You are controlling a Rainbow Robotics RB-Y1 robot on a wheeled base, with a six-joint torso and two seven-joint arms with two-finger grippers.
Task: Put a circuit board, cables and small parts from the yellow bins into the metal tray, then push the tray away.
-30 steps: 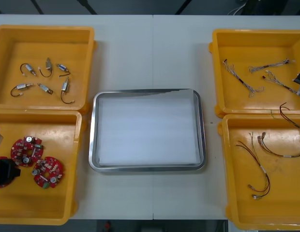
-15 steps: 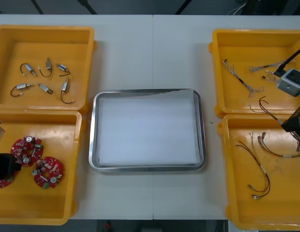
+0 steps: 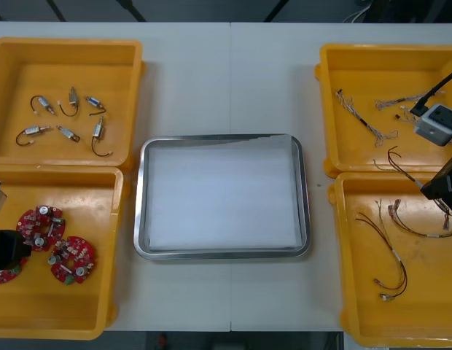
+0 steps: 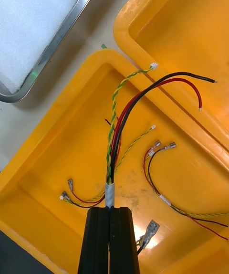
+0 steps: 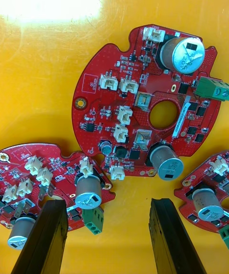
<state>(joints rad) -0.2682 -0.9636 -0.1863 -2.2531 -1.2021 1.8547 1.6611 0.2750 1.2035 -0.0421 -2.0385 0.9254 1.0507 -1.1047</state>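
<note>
My right gripper point(image 4: 109, 213) is shut on a cable bundle point(image 4: 119, 126) of red, black and twisted yellow-green wires, held above the near right yellow bin point(image 4: 57, 169). In the front view the right gripper point(image 3: 437, 188) hangs at that bin's far edge, with the cable bundle point(image 3: 398, 162) sticking out toward the metal tray point(image 3: 224, 137). My left gripper point(image 5: 107, 203) stands open just above three round red circuit boards; the middle circuit board point(image 5: 143, 111) lies beyond its fingers. In the front view the left gripper point(image 3: 3, 251) hovers over the near left bin point(image 3: 102, 292).
Several small metal parts point(image 3: 65, 120) lie in the far left bin. Twisted cables point(image 3: 366, 125) rest in the far right bin, and more red and yellow cables point(image 3: 390, 259) in the near right bin. The tray's corner point(image 4: 62, 35) appears past the held bundle.
My right arm has come into view from the right edge, carrying the cable bundle above the near right bin. My left gripper shifted slightly, uncovering part of a board.
</note>
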